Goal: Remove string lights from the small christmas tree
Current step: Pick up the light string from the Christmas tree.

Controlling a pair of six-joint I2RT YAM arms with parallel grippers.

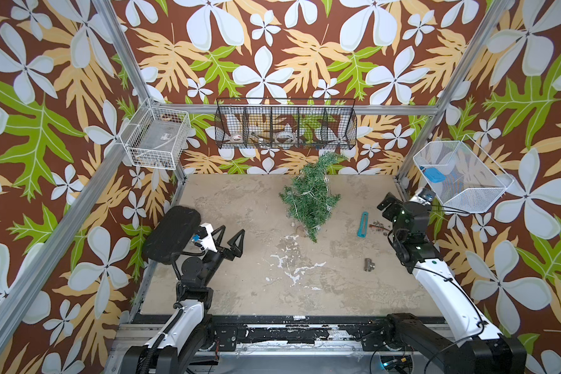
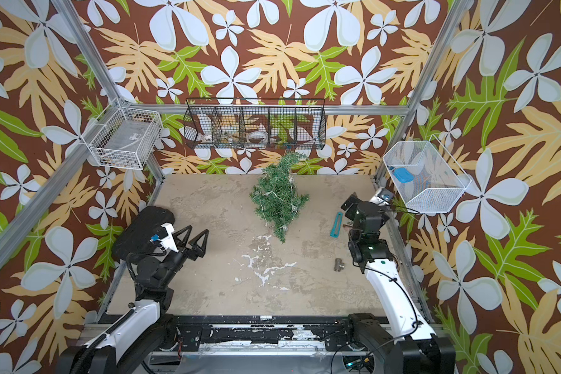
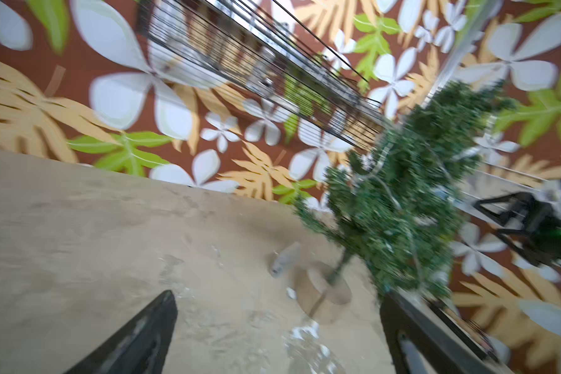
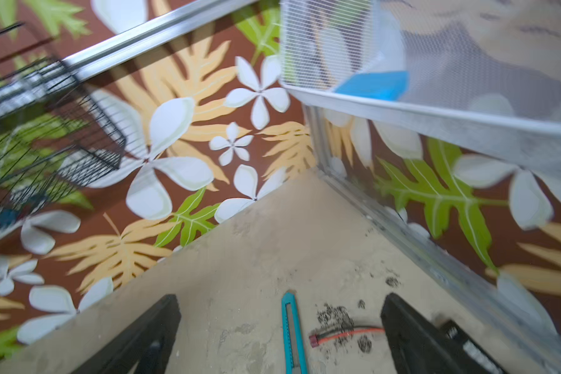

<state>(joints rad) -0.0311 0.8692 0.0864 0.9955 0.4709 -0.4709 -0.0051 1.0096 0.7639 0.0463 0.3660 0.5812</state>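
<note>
The small christmas tree (image 1: 310, 194) stands on the table (image 1: 240, 291) near the middle of its far edge, with the string lights (image 2: 274, 194) draped through its branches. The left gripper (image 1: 233, 230) hangs by the left edge, jaws wide and empty. The right gripper (image 4: 280, 296), equally wide and empty, is near the far right corner beside a teal utility knife (image 1: 363, 224).

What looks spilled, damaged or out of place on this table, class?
Beside the teal utility knife, dark crumbs lie scattered around a loose red-orange wire; they look spilled. Mid-table, the tabletop shows flaked white patches, which look like surface wear.
</note>
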